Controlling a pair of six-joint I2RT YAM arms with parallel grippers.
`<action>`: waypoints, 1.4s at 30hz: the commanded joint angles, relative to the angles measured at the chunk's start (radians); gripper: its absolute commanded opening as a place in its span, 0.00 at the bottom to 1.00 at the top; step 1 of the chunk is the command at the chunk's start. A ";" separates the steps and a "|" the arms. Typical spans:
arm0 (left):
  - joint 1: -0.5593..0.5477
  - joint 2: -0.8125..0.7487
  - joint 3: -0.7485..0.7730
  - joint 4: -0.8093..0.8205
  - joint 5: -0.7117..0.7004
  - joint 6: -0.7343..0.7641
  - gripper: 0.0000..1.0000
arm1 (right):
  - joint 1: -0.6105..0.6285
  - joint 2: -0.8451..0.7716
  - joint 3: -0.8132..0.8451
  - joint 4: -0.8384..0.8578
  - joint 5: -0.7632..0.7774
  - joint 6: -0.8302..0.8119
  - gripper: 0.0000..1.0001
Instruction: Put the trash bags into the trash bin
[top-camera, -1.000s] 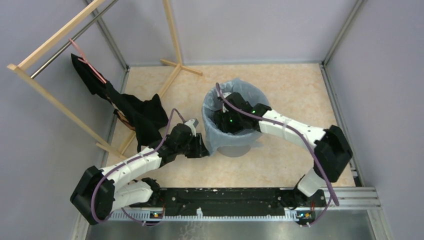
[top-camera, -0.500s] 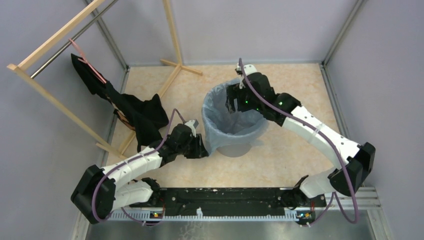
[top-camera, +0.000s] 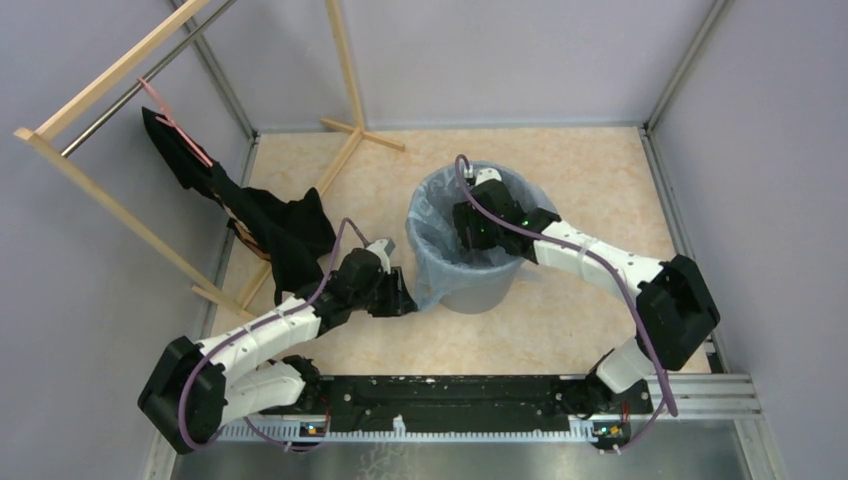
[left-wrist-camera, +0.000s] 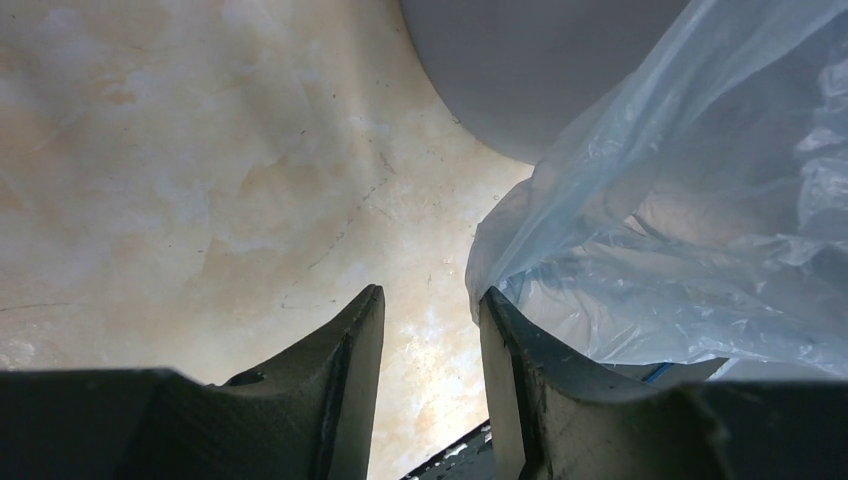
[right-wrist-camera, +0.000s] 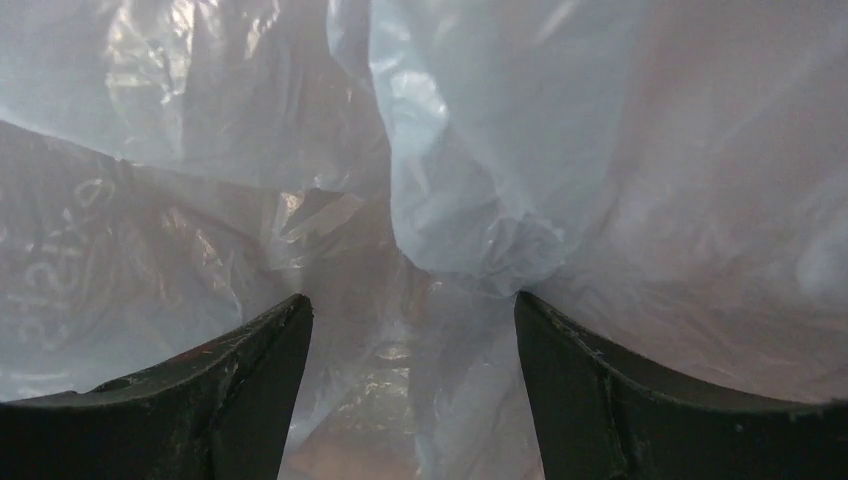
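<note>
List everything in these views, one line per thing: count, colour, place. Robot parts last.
trash bag: one, translucent pale blue, lining the bin, its edge draped over the rim and down the left side.
trash bin: one, grey, mid-table.
black cloth: one, black on a pink clothes hanger, hanging from the rack onto the table's left side.
wooden rack: one, pale wood, far left.
table: one, beige marbled.
left arm: one, white and black, reaching to the bin's left base.
right arm: one, white and black, reaching into the bin.
left pincer: open, beside the bag's hanging edge.
right pincer: open, inside the bag.
</note>
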 joint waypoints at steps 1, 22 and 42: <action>-0.005 -0.008 0.003 0.004 -0.006 0.009 0.47 | 0.051 -0.031 0.098 -0.037 0.061 0.017 0.74; -0.005 0.007 0.038 -0.016 0.011 0.017 0.50 | 0.093 -0.118 0.120 -0.119 -0.172 0.039 0.82; -0.009 0.037 0.097 0.022 -0.004 0.013 0.57 | 0.094 0.145 0.062 0.021 -0.255 0.107 0.78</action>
